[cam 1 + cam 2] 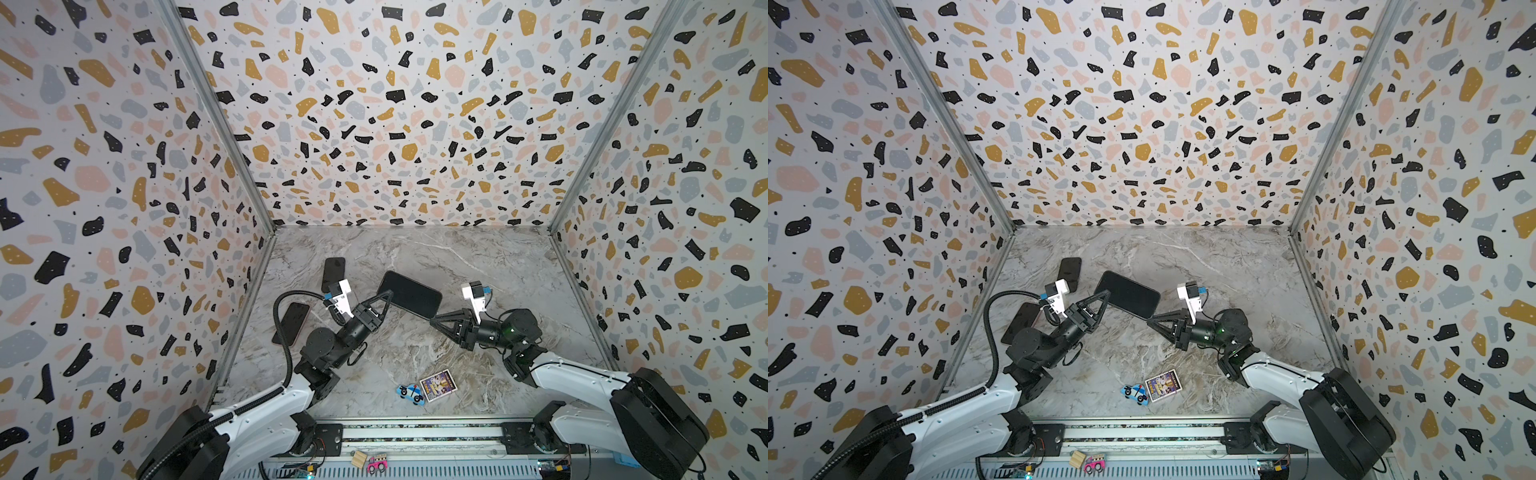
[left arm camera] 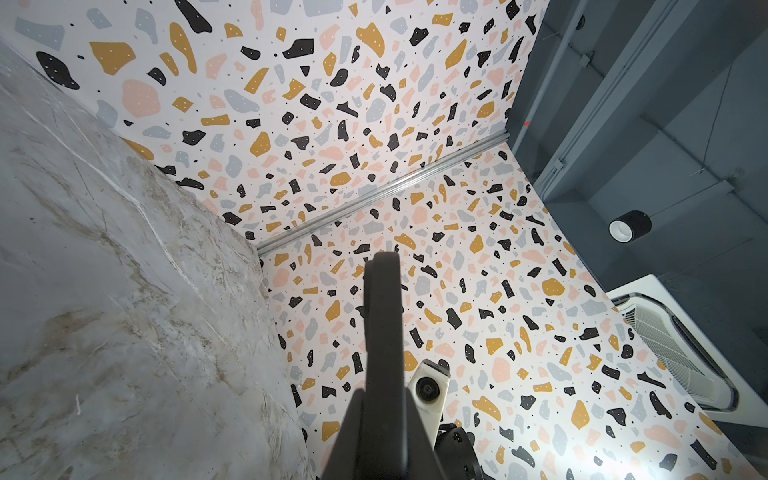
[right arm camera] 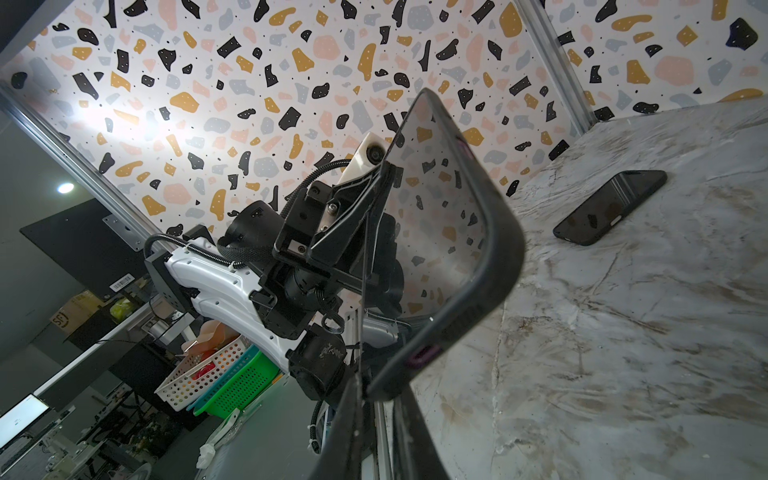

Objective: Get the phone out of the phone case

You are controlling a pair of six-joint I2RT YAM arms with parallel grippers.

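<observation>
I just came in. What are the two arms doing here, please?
Both arms hold one cased phone in the air above the table. The left gripper is shut on one end, and the right gripper pinches the opposite corner. The phone is not yet out of its case. A black phone and a pink-edged phone lie on the table, untouched.

Left wrist view: the phone case [image 2: 382, 316] shows edge-on, a blurred dark strip, its near end cut off by the frame. Right wrist view: the right gripper [image 3: 365, 388] has its fingers running off the edge. In a top view a black cable [image 1: 288, 357] hides a strip of the pink-edged phone [image 1: 297, 316], and the card [image 1: 438, 385] has print too small to read.
</observation>
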